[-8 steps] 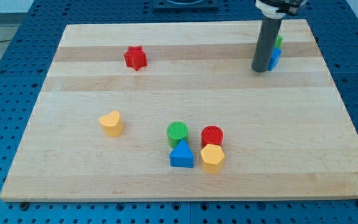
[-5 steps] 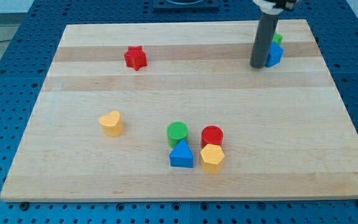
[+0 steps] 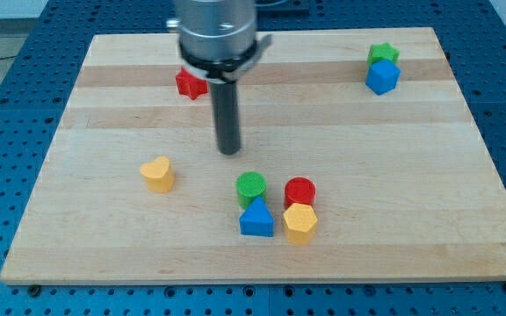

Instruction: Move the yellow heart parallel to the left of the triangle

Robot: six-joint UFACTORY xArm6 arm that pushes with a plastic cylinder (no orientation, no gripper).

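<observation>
So the small yellow heart-shaped plastic block (image 3: 157, 173) sits off to the view's left of my tip (image 3: 228, 152) and a bit toward the view's bottom, with bare wood between them, not touching. The blue plastic triangle block (image 3: 256, 218) it needs to line up with is toward the view's bottom and slightly to the view's right of the tip, jammed into a little cluster: a green round cylinder block (image 3: 251, 187) touching it just above, a red round cylinder block (image 3: 299, 191) beside that, and a yellow hexagon-ish block (image 3: 300, 223) right next to the triangle on the view's right.

The key thing, I reckon: the heart is already left of the triangle but sits higher up the view, so it wants a shove toward the view's bottom. That means the tip has to get round to the far side of the heart first, and right now it's beside it, not behind it.

End effector is just a plain dark rod, nothing to open or close, and it's carrying nothing.

Further out on the pale wooden worktop (image 3: 411, 175): a red star-shaped block (image 3: 188, 83) up behind the rod, plus a green star-like block (image 3: 381, 54) and a blue chunky block (image 3: 382, 77) touching each other way off at the view's top right.
</observation>
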